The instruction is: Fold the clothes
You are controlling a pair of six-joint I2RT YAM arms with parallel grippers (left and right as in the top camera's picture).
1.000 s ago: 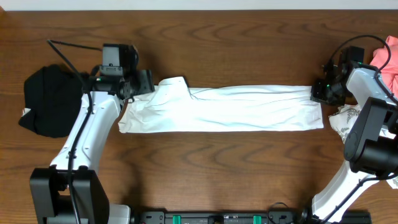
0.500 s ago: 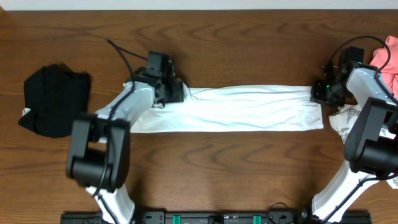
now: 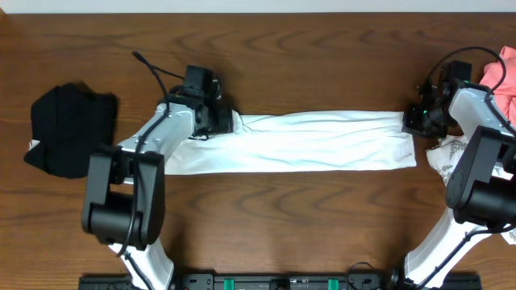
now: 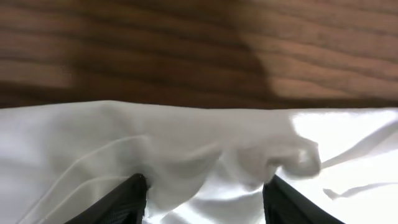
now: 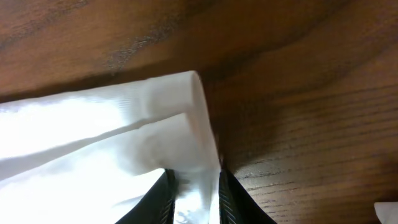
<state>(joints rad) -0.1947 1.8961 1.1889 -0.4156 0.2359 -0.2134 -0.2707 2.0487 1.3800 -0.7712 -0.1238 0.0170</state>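
Cloth of the white shirt (image 4: pixel 186 143) lies rumpled in the gap between the left fingers (image 4: pixel 127 202), which stand well spread, one on each side of a raised fold. Whether their pads press that fold cannot be told from the wrist view. The tips sit low on the cloth near its far edge, with bare worktop (image 3: pixel 282 48) beyond. From above, these fingers rest on the upper left end of the shirt, while its lower left part reaches out under the left arm (image 3: pixel 153 149).

The right fingers (image 5: pixel 163 199) are drawn close together at the shirt's upper right corner, a doubled edge of cloth lying loose between them. The corner's tip sticks out past the fingertips toward the dark wood.

The shirt lies as a long, narrow band across the middle of the worktop, stretched from one pair of fingers to the other, with shallow creases along its length. A black garment (image 3: pixel 72 129) lies bunched well to its left. A pink garment (image 3: pixel 504 76) and a leaf-patterned cloth (image 3: pixel 445 153) lie at the right edge, beside the right arm (image 3: pixel 476 153).
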